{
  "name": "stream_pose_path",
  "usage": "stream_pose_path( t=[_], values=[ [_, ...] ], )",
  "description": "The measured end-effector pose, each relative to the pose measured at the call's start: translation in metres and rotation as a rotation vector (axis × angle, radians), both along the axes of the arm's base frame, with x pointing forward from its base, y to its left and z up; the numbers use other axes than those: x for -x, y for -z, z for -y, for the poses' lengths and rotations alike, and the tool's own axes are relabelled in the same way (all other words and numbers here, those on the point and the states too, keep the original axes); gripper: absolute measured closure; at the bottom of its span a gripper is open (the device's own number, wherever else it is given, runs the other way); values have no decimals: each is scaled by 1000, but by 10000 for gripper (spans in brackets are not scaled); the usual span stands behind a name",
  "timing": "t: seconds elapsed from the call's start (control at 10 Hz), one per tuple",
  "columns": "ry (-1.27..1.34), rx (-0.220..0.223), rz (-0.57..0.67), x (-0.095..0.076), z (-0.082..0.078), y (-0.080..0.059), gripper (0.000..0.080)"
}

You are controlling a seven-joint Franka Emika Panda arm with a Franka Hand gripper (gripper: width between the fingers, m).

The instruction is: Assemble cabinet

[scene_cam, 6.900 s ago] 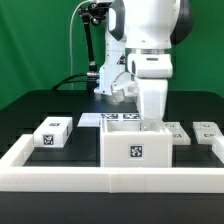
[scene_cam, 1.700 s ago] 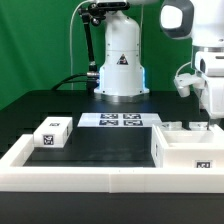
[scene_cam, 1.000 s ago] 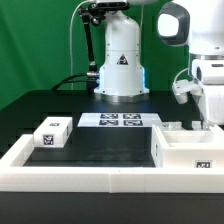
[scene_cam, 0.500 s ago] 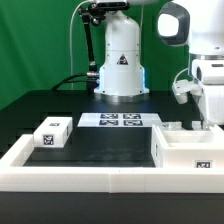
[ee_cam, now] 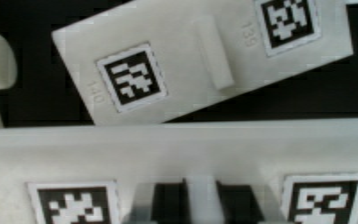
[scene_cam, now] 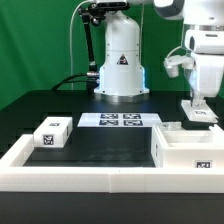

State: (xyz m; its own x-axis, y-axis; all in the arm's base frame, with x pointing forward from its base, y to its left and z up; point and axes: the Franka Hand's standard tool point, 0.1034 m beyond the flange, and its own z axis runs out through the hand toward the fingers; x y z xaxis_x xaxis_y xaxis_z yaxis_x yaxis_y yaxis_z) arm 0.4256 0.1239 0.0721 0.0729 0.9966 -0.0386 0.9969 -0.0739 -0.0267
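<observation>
On my feed the back of the scene is a plain green wall (scene_cam: 40, 50), evenly and brightly lit. A matte black table (scene_cam: 100, 145) fills the foreground; a long white rail (scene_cam: 90, 178) borders its near edge and turns up the exterior view's left side. The marker board (scene_cam: 120, 120) lies flat toward the table's far edge. A thin cable (scene_cam: 71, 50) hangs against the green, just beside a black stand (scene_cam: 91, 45)

I see my arm (scene_cam: 206, 60) hanging down at the exterior view's right, away from its base (scene_cam: 121, 65) at the far centre, gripper (scene_cam: 197, 108) pointing straight down. The jaws stand nearly closed.
</observation>
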Motion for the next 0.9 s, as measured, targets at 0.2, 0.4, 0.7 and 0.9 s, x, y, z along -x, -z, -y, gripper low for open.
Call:
stream_pose_path(
  t=[0.2, 0.4, 0.7, 0.9],
  values=[
    [6, 0, -1, -1, 8, 0, 729],
    [8, 0, -3, -1, 10, 1, 729],
    [2, -11, -5, -13, 6, 8, 729],
    [2, -12, -11, -13, 6, 11, 729]
  ],
)
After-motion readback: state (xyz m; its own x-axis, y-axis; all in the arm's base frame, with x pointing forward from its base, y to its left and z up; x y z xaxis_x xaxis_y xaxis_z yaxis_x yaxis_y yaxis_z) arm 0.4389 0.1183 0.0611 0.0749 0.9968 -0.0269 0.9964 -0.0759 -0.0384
